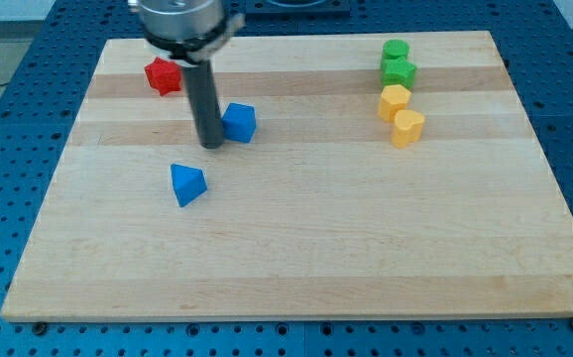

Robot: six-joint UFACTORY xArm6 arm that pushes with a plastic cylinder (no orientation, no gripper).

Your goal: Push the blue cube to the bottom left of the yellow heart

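The blue cube (239,123) sits in the upper left part of the wooden board (296,268). My tip (210,145) stands right at the cube's left side, touching it or nearly so. Two yellow blocks sit far off at the view's right. The lower one (407,128) looks like the yellow heart. The upper one (394,101) looks many-sided and touches it. The cube is well to the left of both, at about the heart's height.
A blue triangle-like block (187,184) lies below and left of my tip. A red star (163,75) sits at the upper left, partly behind the rod. Two green blocks (396,50) (399,71) stand stacked in a column just above the yellow ones.
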